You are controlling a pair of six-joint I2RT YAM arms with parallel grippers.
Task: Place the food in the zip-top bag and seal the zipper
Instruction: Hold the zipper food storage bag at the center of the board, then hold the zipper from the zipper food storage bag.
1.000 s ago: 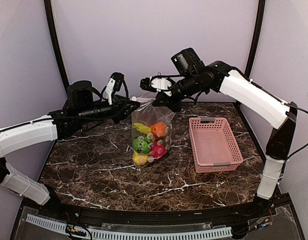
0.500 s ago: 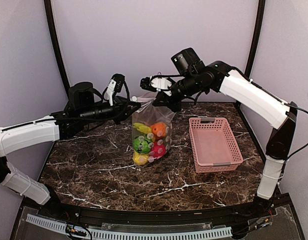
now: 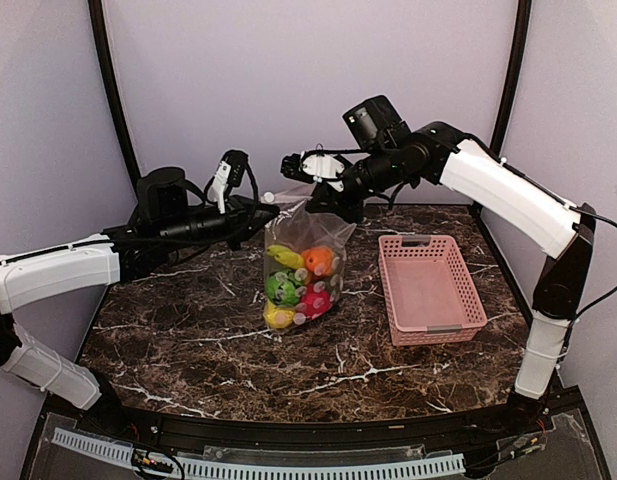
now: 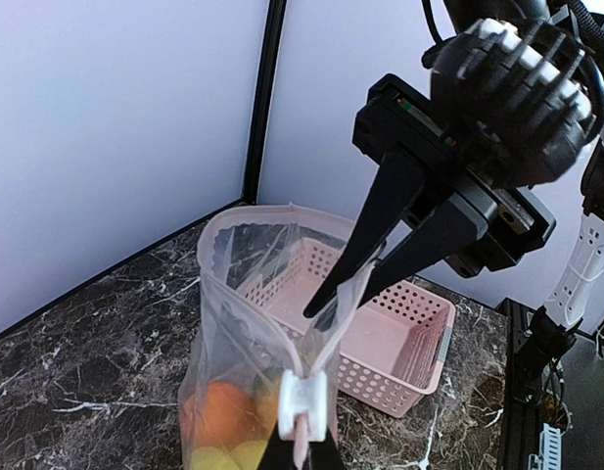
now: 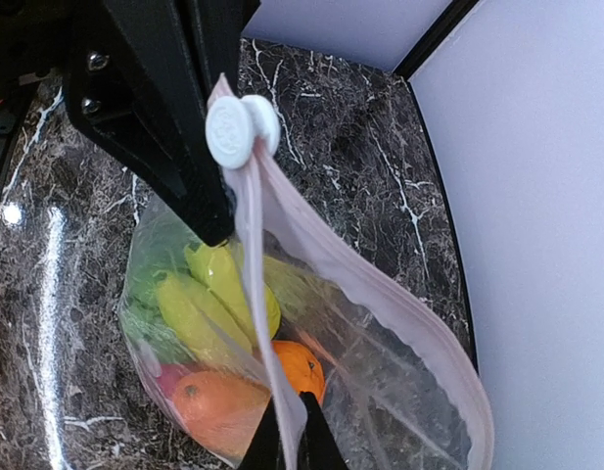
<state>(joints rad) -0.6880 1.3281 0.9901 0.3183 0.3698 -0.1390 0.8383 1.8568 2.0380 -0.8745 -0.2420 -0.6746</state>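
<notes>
The zip-top bag (image 3: 300, 262) hangs upright between both grippers above the table, with the food (image 3: 298, 285) inside: yellow, orange, green and red pieces. My left gripper (image 3: 269, 206) is shut on the zipper at its white slider tab (image 4: 303, 403), its tips low in the left wrist view (image 4: 303, 454). My right gripper (image 3: 322, 204) is just opening at the zipper strip at the bag's other end (image 5: 288, 433). Between them the bag's mouth (image 4: 245, 230) bows open. The banana (image 5: 211, 292) and orange (image 5: 303, 364) show through the plastic. The slider also shows in the right wrist view (image 5: 241, 128).
An empty pink slatted basket (image 3: 431, 288) stands right of the bag on the dark marble table (image 3: 188, 330); it also shows behind the bag in the left wrist view (image 4: 404, 338). Pale walls and black posts close in the back and sides.
My left gripper has closed on the slider tab. The right gripper and the bag's body have stayed put.
</notes>
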